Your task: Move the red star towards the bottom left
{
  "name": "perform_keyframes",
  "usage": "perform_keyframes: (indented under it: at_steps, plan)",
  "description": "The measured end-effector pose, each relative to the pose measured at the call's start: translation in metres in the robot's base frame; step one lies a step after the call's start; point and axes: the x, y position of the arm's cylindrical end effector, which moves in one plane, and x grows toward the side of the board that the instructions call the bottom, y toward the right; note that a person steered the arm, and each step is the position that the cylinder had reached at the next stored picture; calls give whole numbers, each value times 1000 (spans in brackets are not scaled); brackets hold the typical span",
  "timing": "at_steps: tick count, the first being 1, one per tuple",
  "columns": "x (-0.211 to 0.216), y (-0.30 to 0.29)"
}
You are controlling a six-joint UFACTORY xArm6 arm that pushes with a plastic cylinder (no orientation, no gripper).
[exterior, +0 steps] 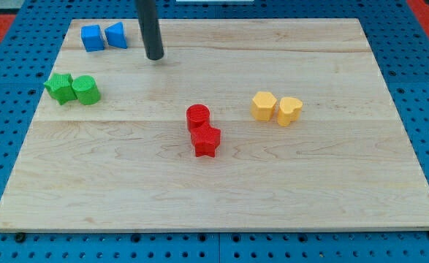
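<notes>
One target: red star [206, 142], near worktop [331, 183] centre, touching red cylinder [197, 116] just above it. Est. light, rigid, slides easily; may rotate if pushed off-centre. No jaws fitted, so no open/closed state; contact w/ my tip [154, 57] only. Push on star's upper-right side. Tip sits well apart, toward view's top-left, near blue blocks [103, 36].

It looked like a lab — a wooden table [221, 197] sat on a blue board full of holes [411, 66].
</notes>
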Motion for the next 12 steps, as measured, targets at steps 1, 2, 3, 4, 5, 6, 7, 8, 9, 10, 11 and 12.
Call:
perform_keyframes:
  at_steps: [1,2,3,4,5,6,7,8,9,10,11,12]
  plan:
    - [14,29]
    - [30,52]
    - [87,80]
    - [124,106]
    - [160,120]
    - [192,138]
    - [190,121]
    - [189,113]
    - [189,68]
    - [188,58]
    - [187,16]
    - [180,9]
